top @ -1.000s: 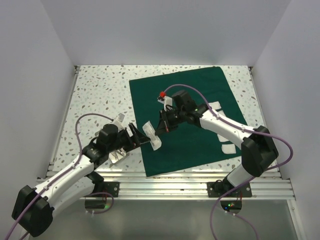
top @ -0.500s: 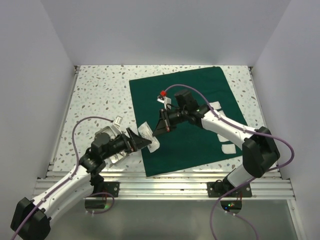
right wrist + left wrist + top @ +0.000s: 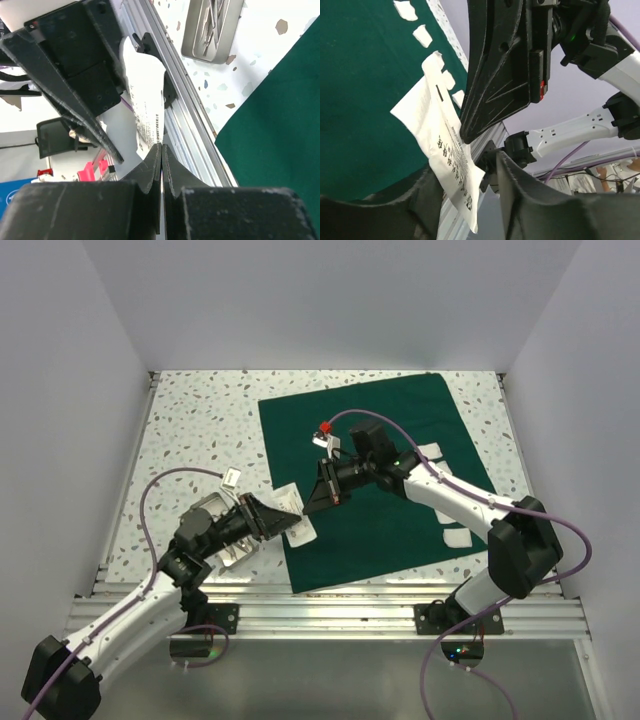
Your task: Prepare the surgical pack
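We see a big speckled counter (image 3: 190, 430) with white walls around it. On the right half of it lies the surgical pack (image 3: 390, 410), a dark green cloth spread out flat like a wide square, with its near edge close to the metal rail at the front of the counter. Two white arms reach in from the front and meet over the left edge of the green cloth. The left hand (image 3: 467, 170) comes in from the left side, and its black fingers (image 3: 525, 200) stand apart. A white paper packet (image 3: 437, 135) with dark print on it sits between them, and we see a gap between the packet and one finger. The right hand (image 3: 162, 150) comes in from the right and is clenched tight, with its two fingers pressed flat together. Its tip is right at the packet, but we cannot tell if it pinches the paper. Under the left arm, on the bare counter just left of the cloth, sits a shiny metal tray (image 3: 189, 35) with thin metal tools (image 3: 214, 17) lying in it. A few small white pieces (image 3: 432, 451) lie on the right part of the green cloth, well apart from the hands.
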`<state>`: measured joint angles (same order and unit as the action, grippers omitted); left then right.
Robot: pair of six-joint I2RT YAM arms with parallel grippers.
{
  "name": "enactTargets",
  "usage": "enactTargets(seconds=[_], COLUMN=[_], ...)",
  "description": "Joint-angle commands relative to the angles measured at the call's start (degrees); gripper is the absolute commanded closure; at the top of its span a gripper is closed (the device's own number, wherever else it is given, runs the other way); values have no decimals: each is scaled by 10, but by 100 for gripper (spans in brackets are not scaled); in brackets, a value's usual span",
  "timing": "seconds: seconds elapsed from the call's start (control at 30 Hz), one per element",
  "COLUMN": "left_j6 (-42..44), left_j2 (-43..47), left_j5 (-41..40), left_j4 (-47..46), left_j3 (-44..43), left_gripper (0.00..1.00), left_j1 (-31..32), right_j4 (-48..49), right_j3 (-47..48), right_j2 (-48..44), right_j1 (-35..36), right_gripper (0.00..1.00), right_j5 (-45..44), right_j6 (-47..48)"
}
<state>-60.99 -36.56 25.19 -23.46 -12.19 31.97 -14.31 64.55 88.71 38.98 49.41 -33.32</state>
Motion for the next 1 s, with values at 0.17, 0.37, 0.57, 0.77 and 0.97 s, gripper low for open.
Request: enactTargets(seconds=[0.17,0.37,0.57,0.77,0.97], left_j6=[1,22,-69,0,60], left_j2=[2,-58,-121,-104,-149], left_j5=[-39,-302,-442,-410,-378], left_j4=[69,618,805,751,680], left_j3=[-46,-257,-304,-246,-226], left_gripper=[100,100,100,100,100], left_j1=[1,-1,-11,-112,-156], right_j4=[-36,-198,-176,-172,-170], right_j3=[33,75,24,7,-9], right_j2=[-12,-31,-54,-75,-90], right_j1=[3,-1,-36,-41,-51], right_gripper=[76,29,25,25,25], right_j5=[-25,-282,-274,-273,-270], right_j6=[27,123,126,135,143])
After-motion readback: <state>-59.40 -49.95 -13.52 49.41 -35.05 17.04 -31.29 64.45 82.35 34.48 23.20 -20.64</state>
